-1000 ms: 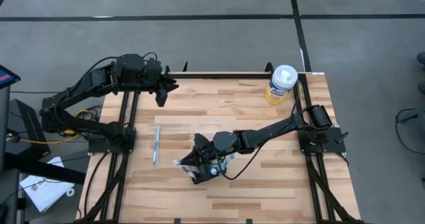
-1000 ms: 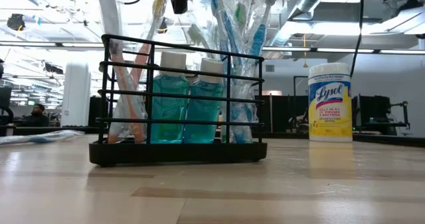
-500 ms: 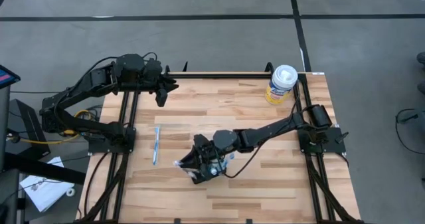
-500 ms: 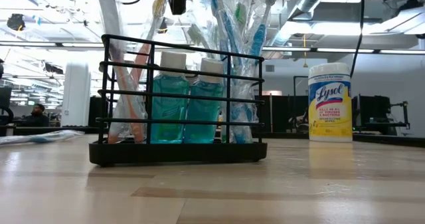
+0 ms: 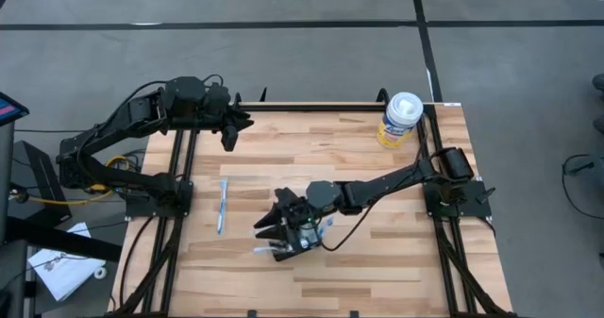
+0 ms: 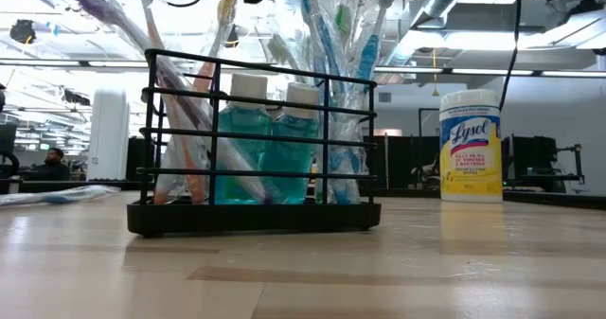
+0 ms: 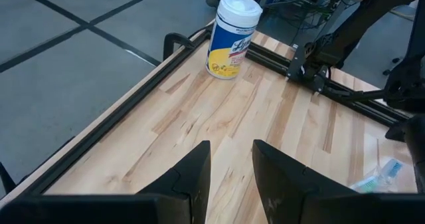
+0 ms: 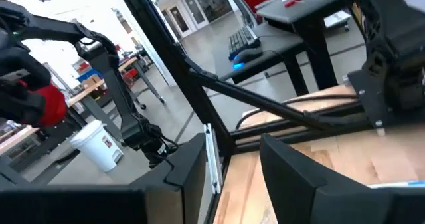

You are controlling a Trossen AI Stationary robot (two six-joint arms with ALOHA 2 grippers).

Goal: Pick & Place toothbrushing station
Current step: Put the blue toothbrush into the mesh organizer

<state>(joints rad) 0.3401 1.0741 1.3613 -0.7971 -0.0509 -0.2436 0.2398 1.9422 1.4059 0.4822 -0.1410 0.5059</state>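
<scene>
Toothbrushing station (image 5: pixel 294 235): black wire rack, upright on table (image 5: pixel 377 271), front centre, holding toothbrushes and two teal bottles. Right gripper (image 5: pixel 283 225): directly over the rack, fingers spread, gripping nothing. Left gripper (image 5: pixel 229 129): far-left table edge, well apart, fingers parted, empty.

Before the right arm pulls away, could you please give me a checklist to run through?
1. Right gripper open, nothing between its fingers: ok.
2. Toothbrushing station standing upright on the table: ok.
3. Wrapped toothbrush inside the station, leaning diagonally: ok.
4. Right gripper's fingers clear of the brush handles sticking up: cannot tell.
5. Loose toothbrush lying flat, apart from the station: ok.
6. Left gripper open, at the table's far left corner, out of the way: ok.
</scene>
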